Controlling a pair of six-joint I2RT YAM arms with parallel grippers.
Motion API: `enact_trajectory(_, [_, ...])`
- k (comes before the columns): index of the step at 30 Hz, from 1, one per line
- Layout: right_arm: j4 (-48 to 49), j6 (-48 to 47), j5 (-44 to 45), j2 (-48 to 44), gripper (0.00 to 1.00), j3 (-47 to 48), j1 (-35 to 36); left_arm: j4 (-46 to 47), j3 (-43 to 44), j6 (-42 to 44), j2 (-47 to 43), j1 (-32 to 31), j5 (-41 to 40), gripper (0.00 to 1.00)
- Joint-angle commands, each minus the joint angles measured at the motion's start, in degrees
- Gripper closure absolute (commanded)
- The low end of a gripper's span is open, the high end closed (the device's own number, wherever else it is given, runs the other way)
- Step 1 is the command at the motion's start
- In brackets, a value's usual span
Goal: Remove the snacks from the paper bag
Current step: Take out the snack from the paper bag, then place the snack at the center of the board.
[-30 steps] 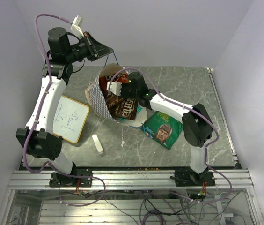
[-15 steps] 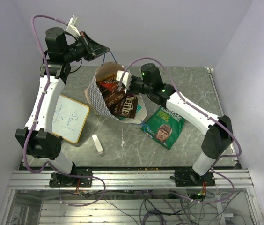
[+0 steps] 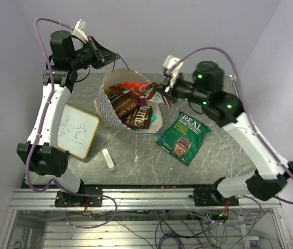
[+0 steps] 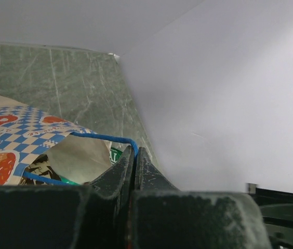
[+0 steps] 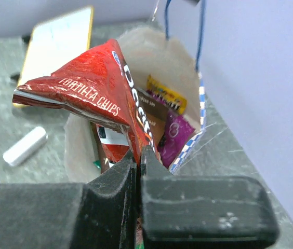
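Nearest us, 1 green packet (image 3: pixel 182 136) lay out on the surface (image 3: pixel 136 166). Beyond it, our right gripper (image 5: pixel 138 154) pinched the Doritos packet (image 5: pixel 84 88) above the paper bag (image 3: pixel 106 108). Farthest, our left gripper (image 4: pixel 135 151) pinched its cord handle (image 4: pixel 100 137) up, likely to hold the mouth open.

Shot from high behind the near edge, looking down over the whole table (image 3: pixel 219 155), and from each wrist up close, facing the paper bag (image 3: pixel 106 110) common to all three.
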Motion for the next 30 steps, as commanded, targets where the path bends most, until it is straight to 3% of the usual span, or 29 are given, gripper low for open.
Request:
enact_trajectory(1, [-4.9,8.8,4.1,-7.1,1.00,5.3,0.0,-2.1,2.7,1.2,-1.6,0.5,-1.1,0.93])
enact_trajectory(5, [-9.0,9.9,9.4,-10.8,1.00,9.6,0.0,-3.7,4.0,2.3,-1.6,0.5,-1.4,0.93])
enact_trajectory(9, [-12.3,8.3,21.5,-13.4,1.00,10.8,0.0,-5.3,4.7,3.5,-1.8,0.5,-1.3,0.93])
enact_trajectory(17, [-7.8,-0.3,45.9,-16.3,1.00,-5.2,-0.3,-10.7,8.4,7.5,-1.2,0.6,-1.4,0.93])
enact_trajectory(23, [-6.2,-2.6,44.1,-13.5,1.00,-18.3,-5.1,-8.7,7.9,7.8,-0.8,0.6,-0.3,0.93])
enact_trajectory(30, [-3.8,-8.1,42.5,-10.2,1.00,-26.3,-8.2,-9.5,7.7,9.3,0.0,0.7,-0.1,0.93])
